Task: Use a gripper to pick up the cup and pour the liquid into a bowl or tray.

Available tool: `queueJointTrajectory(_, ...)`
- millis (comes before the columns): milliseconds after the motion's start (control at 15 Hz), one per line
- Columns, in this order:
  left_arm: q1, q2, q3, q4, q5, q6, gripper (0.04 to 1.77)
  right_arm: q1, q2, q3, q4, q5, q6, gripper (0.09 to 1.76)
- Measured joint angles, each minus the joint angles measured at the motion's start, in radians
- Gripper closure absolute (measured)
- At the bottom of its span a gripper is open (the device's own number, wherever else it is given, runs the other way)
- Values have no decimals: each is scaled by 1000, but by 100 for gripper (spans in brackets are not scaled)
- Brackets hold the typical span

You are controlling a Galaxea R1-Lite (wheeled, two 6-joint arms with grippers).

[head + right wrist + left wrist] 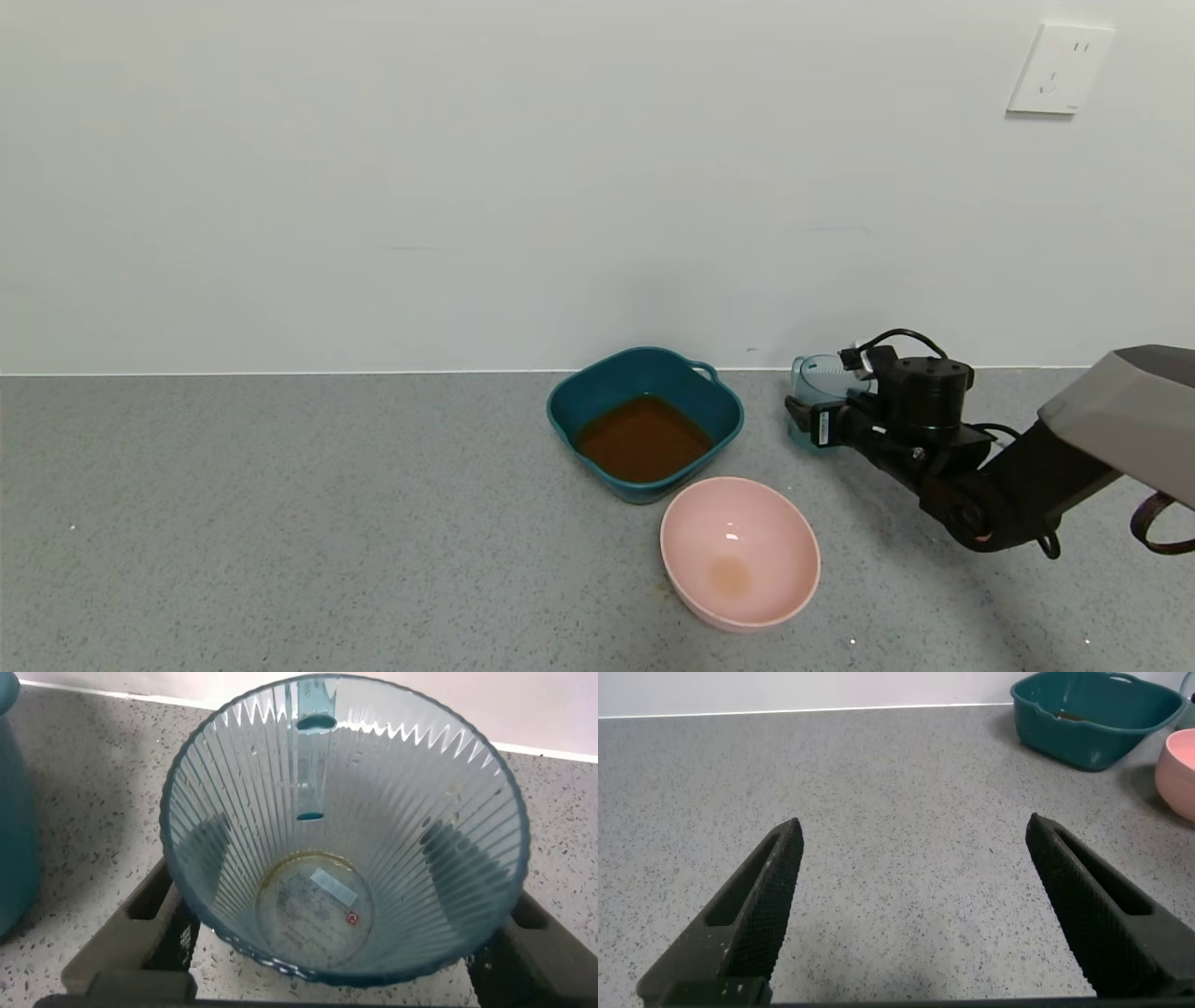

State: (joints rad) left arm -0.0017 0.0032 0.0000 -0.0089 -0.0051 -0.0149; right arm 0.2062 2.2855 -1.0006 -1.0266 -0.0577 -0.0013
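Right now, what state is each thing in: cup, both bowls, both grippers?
Translucent blue-grey ribbed plastic cup: upright on the counter, nearly empty, a brownish film at the bottom.
Dark teal rounded-square basin: holds reddish-brown liquid.
Round pink bowl: a faint brownish trace at its bottom.
Right gripper: fingers either side of the cup.
Left gripper: open, empty, above the counter.

place: plain indoor test room | evidence: grey speckled counter [280, 523], bare white wall [467, 168], wall socket [1061, 69]

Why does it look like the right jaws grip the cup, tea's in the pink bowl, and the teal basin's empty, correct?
Not quite. The head view shows the liquid in the teal basin; the pink bowl holds only a faint residue. The right gripper does not grip the cup.
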Motion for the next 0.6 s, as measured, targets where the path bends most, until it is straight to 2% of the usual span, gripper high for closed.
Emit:
queueJointTrajectory(400, 0, 0, 0, 0, 0, 0, 9, 0, -44, 22, 23, 3, 1, 19)
queueJointTrajectory(600, 0, 0, 0, 0, 0, 0, 9, -4, -90, 51, 114, 12, 2, 18)
